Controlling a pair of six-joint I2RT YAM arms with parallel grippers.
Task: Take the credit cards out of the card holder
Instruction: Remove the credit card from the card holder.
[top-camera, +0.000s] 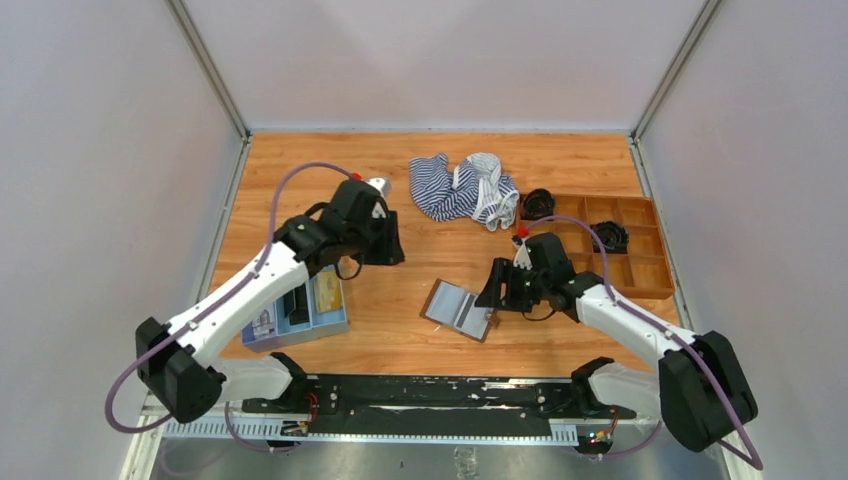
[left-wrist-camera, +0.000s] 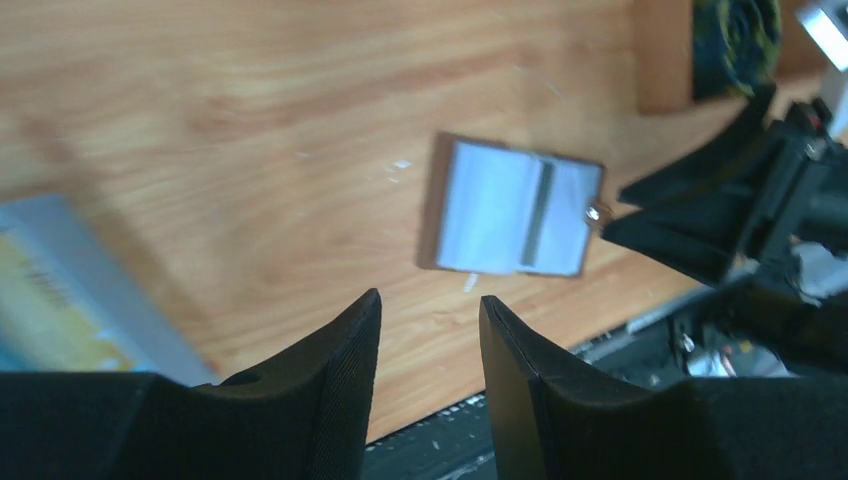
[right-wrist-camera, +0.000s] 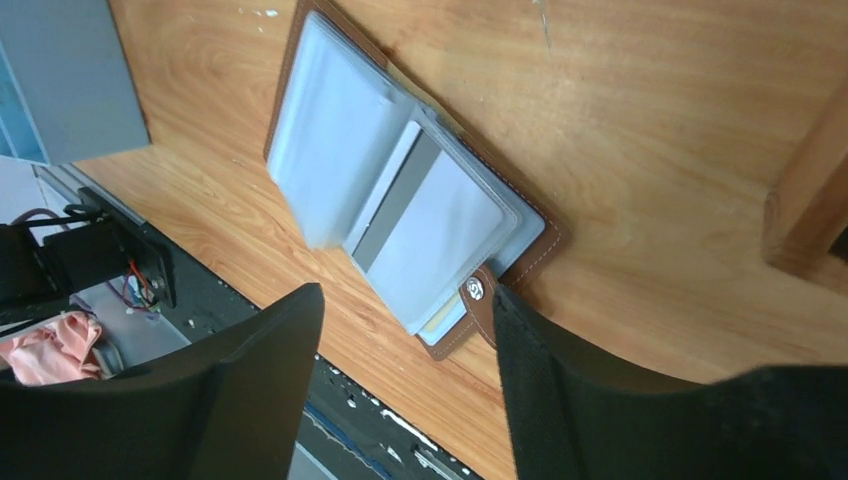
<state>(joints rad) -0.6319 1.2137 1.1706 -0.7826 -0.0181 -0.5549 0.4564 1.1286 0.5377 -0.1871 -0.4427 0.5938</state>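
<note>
Spread and empty, both left jaws and right jaws. Just beside the right jaws, flat on the desk (top-camera: 300, 170): card holder (top-camera: 459, 311), open, lining up, long axis roughly left-right, snap tab (right-wrist-camera: 478, 292) toward right jaws.

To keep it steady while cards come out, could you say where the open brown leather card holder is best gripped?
Probably the snap tab of the brown leather card holder, from the right gripper side: it lies flat and open, and that tab juts past its edge.
</note>
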